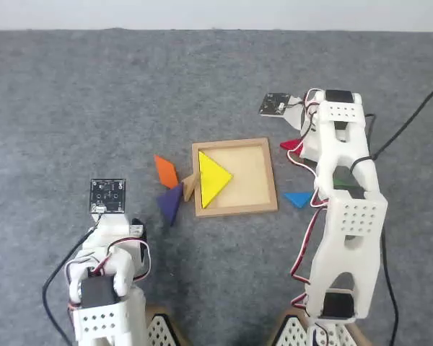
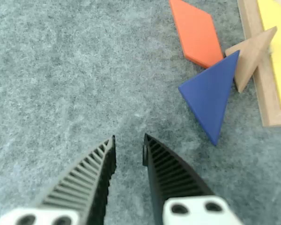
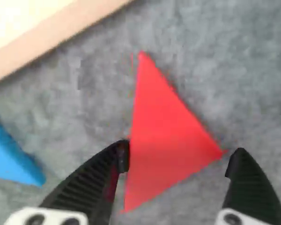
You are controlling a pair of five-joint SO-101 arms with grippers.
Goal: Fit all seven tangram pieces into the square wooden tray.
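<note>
While the right gripper (image 3: 180, 155) spreads wide astride the red triangle (image 3: 159, 117), perhaps touching it, the left gripper (image 2: 129, 140) gapes narrowly.

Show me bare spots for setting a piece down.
Free: the wooden tray floor right of the yellow triangle; the carpet beyond its far rim and before its near rim. Crowded: the tray's left rim, where orange parallelogram, dark blue triangle and tan triangle cluster.

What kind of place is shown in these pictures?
Probably a robotics lab or workshop bench: two white robot arms stand side by side at a grey felt-covered table, with a square wooden tray and coloured tangram pieces laid out before them.
</note>
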